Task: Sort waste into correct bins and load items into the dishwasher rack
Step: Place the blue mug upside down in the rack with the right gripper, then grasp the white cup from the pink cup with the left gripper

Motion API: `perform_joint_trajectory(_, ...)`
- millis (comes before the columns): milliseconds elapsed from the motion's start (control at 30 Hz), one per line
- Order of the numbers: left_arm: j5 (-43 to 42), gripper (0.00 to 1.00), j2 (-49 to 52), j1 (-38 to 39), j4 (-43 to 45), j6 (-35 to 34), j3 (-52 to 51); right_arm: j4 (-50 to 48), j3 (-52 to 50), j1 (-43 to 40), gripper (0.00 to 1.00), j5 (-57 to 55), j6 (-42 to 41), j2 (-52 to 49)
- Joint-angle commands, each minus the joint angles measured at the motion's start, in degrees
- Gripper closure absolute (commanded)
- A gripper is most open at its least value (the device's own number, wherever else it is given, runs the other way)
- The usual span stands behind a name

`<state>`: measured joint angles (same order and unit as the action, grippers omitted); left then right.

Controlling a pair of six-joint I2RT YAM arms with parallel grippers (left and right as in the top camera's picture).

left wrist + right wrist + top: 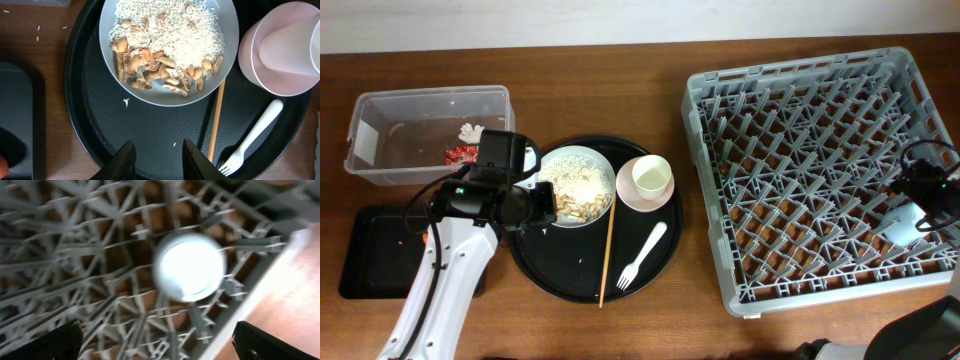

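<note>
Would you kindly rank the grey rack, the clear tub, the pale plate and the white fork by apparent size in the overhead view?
Largest to smallest:
1. grey rack
2. clear tub
3. pale plate
4. white fork, fairly long but very thin
None of them look close enough to call a tie.

From my console I see a dark brown wooden table [650, 335] with fine lengthwise grain filling nearly all of the overhead view; a pale off-white wall [620, 20] runs as a strip along its far edge; the light is soft and even, shadows faint; in the right wrist view the wood looks blurred and reddish.
</note>
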<state>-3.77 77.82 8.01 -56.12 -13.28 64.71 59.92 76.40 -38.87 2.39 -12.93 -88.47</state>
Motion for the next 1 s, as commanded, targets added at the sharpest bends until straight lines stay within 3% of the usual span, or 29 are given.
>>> perform_joint_trajectory(0, -0.1, 0.61, -0.8, -0.2, 0.8, 0.0, -0.1, 1.8, 0.7, 0.0, 0.01, 11.4, 3.8, -0.4)
perform_joint_trajectory(100, -2.7, 0.54, -0.8, -0.2, 3.4, 0.0, -0.1, 4.0, 0.8, 2.3, 0.01, 13.1, 5.3, -0.2)
perform_joint_trajectory(267, -6.8, 0.50, -0.6, 0.7, 10.8, 0.0, -0.1, 7.1, 0.8, 12.3, 0.01, 13.6, 8.6, 3.3)
perform_joint_trajectory(600, -7.0, 0.51, 7.1, 9.5, 23.1, 0.0, -0.1, 13.8, 0.7, 30.0, 0.01, 12.8, 12.3, 11.0)
perform_joint_trajectory(967, -7.0, 0.51, 20.7, 16.4, 37.5, -1.6, -0.1, 14.7, 0.7, 33.3, 0.01, 10.4, 12.3, 11.5)
